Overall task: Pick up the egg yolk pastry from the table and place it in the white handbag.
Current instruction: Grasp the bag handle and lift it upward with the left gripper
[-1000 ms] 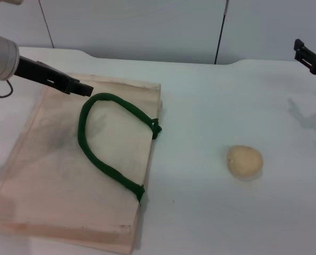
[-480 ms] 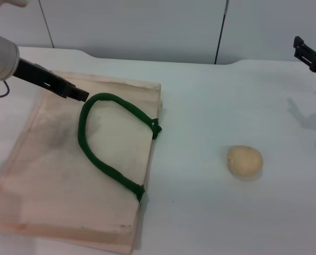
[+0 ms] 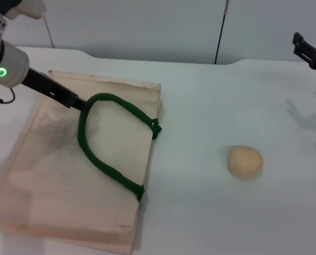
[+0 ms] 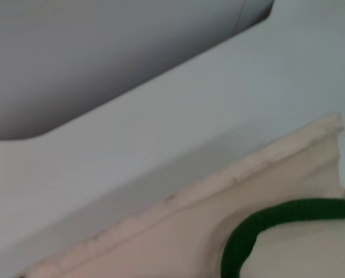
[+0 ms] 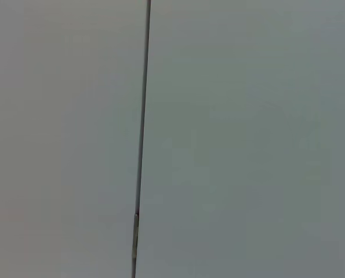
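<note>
Pastry first: the egg yolk pastry (image 3: 245, 161) sits alone on the white surface (image 3: 211, 106), well apart from the white handbag (image 3: 57, 175), on my right-hand side. I judge it light, soft and crumbly — a matte doughy ball that would dent or crack under a hard squeeze. I would take it across its widest middle, from above, with a gentle closing force and no dragging along the surface.

The handbag lies flat, its mouth edge toward the pastry and closed as far as I can see. The fabric looks thin and limp, so I expect it to sag and need holding open. The green handle (image 3: 102, 143) is thick and rope-like, the firmest thing to catch.

My left gripper (image 3: 75, 101) is low over the bag, its tip right at the far bend of the handle loop; whether it touches, or how wide it stands, I cannot tell. The right gripper (image 3: 308, 53) hangs high at the far right edge, well away from the pastry — its state I cannot tell either.

No brand, label or writing is readable anywhere.
</note>
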You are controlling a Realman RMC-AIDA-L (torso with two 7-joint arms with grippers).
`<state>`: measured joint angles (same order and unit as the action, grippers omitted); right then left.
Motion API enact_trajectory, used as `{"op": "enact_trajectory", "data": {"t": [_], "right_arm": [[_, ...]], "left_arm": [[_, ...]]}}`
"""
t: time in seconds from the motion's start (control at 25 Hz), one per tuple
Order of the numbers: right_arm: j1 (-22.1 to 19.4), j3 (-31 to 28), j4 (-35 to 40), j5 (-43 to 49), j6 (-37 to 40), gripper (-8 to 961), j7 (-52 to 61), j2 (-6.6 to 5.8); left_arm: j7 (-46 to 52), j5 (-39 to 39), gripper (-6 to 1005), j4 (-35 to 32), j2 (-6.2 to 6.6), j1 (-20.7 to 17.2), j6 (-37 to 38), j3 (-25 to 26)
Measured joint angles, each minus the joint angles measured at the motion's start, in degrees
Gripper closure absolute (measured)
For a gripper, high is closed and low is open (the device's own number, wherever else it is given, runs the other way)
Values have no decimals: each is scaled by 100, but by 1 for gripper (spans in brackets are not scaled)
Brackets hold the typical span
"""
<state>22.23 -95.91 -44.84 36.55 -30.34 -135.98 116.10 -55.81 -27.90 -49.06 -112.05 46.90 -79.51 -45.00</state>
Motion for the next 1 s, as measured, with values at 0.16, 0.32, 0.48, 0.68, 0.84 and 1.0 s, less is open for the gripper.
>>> {"op": "enact_trajectory", "data": {"t": [0.16, 0.32, 0.48, 0.68, 0.84, 1.0], "right_arm": [[0, 58, -22, 3, -5, 159, 1, 0], [0, 94, -41, 6, -7, 160, 2, 0], [0, 108, -43, 2, -7, 160, 2, 0], [0, 118, -60, -10, -7, 160, 2, 0], [0, 125, -61, -19, -7, 159, 2, 0], [-24, 133, -112, -22, -7, 159, 1, 0]], "left_arm": [[-14, 73, 541, 133, -31, 54, 118, 0], [-21, 142, 542, 178, -58, 69, 195, 0], [-23, 204, 542, 284, -70, 121, 227, -7], [2, 305, 542, 318, -114, 144, 311, -9], [23, 327, 541, 396, -116, 154, 385, -41], [58, 370, 541, 439, -123, 161, 475, -53]]}}
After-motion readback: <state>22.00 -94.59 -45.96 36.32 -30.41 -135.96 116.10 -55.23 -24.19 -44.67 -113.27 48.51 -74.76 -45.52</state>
